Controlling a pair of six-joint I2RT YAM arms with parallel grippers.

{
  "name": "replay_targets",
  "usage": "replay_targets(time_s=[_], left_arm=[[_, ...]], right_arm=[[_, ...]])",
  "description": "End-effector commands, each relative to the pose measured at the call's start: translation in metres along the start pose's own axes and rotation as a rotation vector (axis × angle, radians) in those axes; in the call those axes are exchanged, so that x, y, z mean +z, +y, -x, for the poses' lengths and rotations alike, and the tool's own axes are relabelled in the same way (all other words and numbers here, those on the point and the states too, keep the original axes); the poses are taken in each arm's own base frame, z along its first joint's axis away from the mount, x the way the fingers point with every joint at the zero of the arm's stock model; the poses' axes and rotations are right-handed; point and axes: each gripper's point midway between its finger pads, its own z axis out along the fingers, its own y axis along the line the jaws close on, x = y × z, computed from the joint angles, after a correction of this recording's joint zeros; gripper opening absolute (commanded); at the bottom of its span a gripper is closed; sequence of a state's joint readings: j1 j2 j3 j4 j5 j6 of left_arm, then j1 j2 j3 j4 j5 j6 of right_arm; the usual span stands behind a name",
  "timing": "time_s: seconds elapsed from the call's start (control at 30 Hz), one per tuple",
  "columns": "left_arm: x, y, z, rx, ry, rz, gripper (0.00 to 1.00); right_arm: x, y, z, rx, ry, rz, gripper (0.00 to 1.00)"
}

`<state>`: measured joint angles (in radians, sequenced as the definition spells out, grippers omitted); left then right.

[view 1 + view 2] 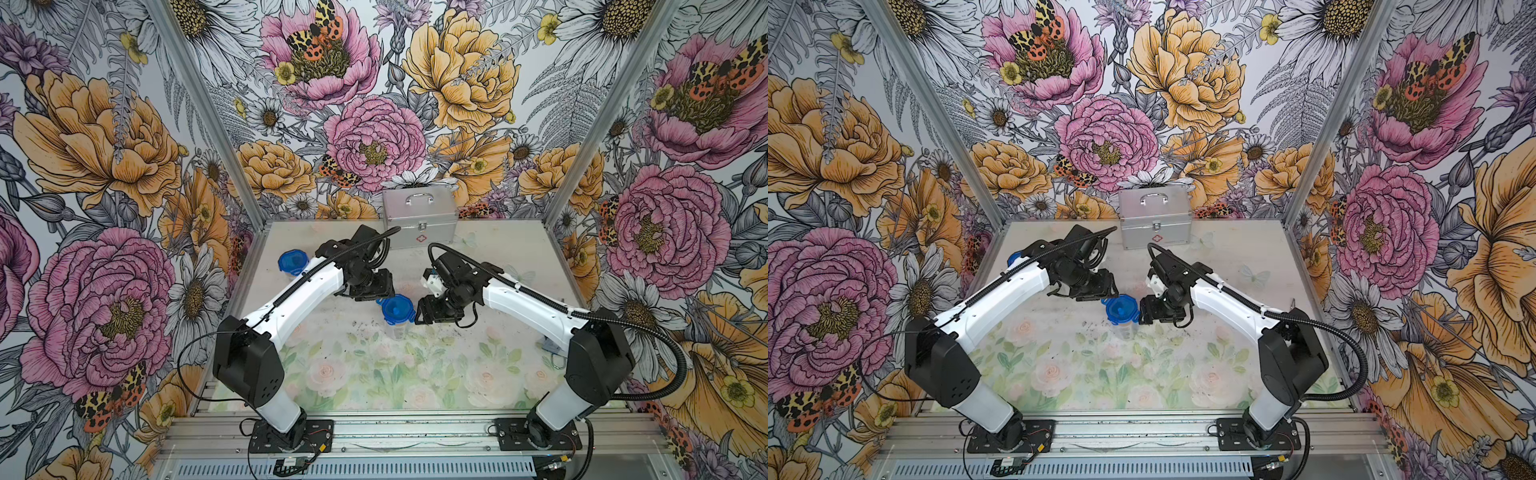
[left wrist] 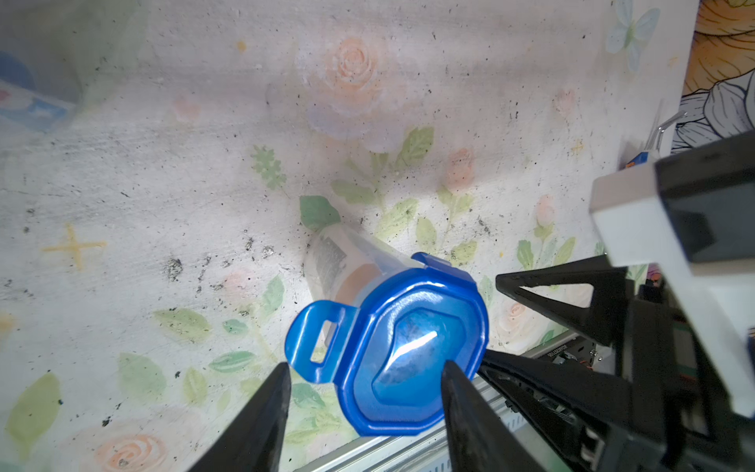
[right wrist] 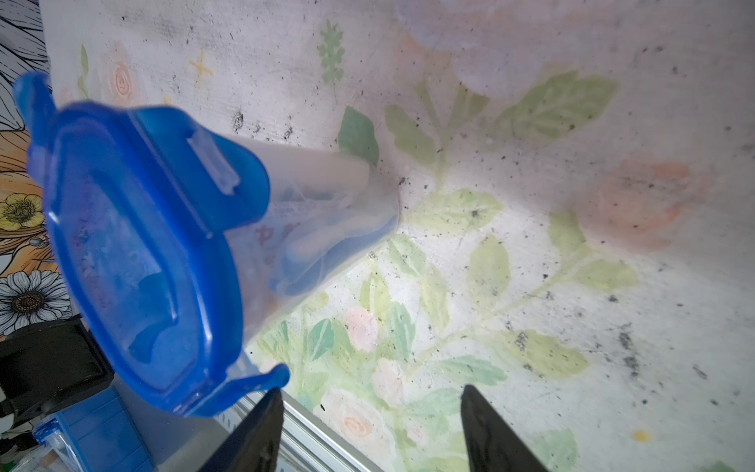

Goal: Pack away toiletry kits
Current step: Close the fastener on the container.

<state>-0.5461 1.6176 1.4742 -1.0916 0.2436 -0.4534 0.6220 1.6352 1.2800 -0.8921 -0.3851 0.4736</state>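
On the flowered desk (image 1: 374, 374) a blue-lidded cup (image 1: 397, 309) stood between left pincer (image 2: 363, 367) and right pincer (image 3: 371, 392) — both released.

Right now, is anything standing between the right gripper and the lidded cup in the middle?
Nothing visible does. The right gripper, jaws open, sits just beside the cup and its blue lid; only bare table lies between.

a silver metal case (image 1: 419, 218) with a handle and a red cross stands shut at the middle of the flower-printed table's (image 1: 374, 374) back edge.
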Motion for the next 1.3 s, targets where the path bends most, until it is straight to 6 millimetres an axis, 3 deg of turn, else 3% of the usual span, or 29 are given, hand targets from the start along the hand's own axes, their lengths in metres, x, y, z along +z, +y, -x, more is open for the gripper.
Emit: replay_targets(time_s=[0.0, 0.33, 0.63, 0.8, 1.0, 1.27], left_arm=[[0.009, -0.007, -0.003, 0.002, 0.007, -0.047, 0.59], [0.022, -0.015, -0.011, 0.005, 0.028, -0.076, 0.59], [-0.017, 0.003, -0.014, -0.024, -0.053, -0.035, 0.63], [-0.029, 0.005, -0.001, -0.003, -0.097, 0.004, 0.6], [-0.021, -0.009, 0.019, 0.055, -0.097, 0.003, 0.59], [-0.004, -0.005, 0.032, 0.077, -0.069, 0.022, 0.58]], right_arm=[[0.0, 0.0, 0.015, -0.028, -0.033, -0.009, 0.68], [0.003, 0.0, 0.021, -0.032, -0.036, -0.009, 0.68], [-0.004, -0.003, 0.008, -0.022, -0.035, 0.001, 0.68], [-0.01, -0.004, -0.007, 0.002, -0.037, 0.009, 0.68], [-0.015, 0.013, -0.005, -0.011, -0.055, 0.027, 0.68], [-0.01, 0.018, 0.005, -0.011, -0.069, 0.001, 0.68]])
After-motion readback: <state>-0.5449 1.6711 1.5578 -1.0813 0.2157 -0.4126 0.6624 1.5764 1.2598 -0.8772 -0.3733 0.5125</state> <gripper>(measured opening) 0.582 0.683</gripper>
